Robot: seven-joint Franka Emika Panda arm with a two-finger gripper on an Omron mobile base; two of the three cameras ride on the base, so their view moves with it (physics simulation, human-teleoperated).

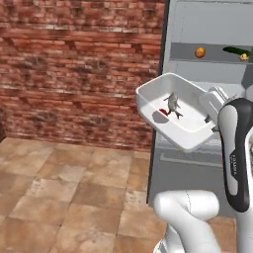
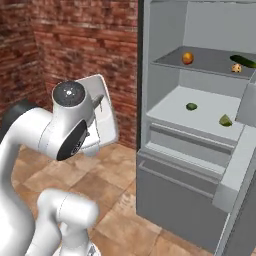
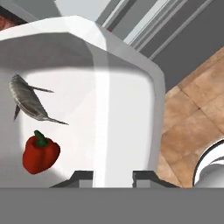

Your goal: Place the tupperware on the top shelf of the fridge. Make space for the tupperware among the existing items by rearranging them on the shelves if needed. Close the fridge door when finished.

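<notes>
My gripper (image 3: 113, 176) is shut on the rim of the white tupperware (image 3: 109, 87), one finger on each side of its wall. In the left base view the tupperware (image 1: 173, 111) hangs tilted in the air in front of the open fridge (image 1: 197, 168), below the level of the top shelf (image 1: 217, 53). A grey fish (image 3: 28, 103) and a red pepper (image 3: 40, 153) lie inside it. On the mid-grey top shelf (image 2: 210, 60) sit an orange (image 2: 187, 58), a dark cucumber (image 2: 243, 60) and a tan ball (image 2: 236, 68). A lime (image 2: 191, 106) and a lime wedge (image 2: 225, 120) rest on the whitish lower shelf (image 2: 200, 117).
The fridge door (image 2: 239, 165) stands open at the right, its grey inner racks facing the shelves. Two pull-out drawers (image 2: 180, 175) sit below the shelves. A brick wall (image 1: 74, 69) runs left of the fridge, above a tan tiled floor (image 1: 59, 197).
</notes>
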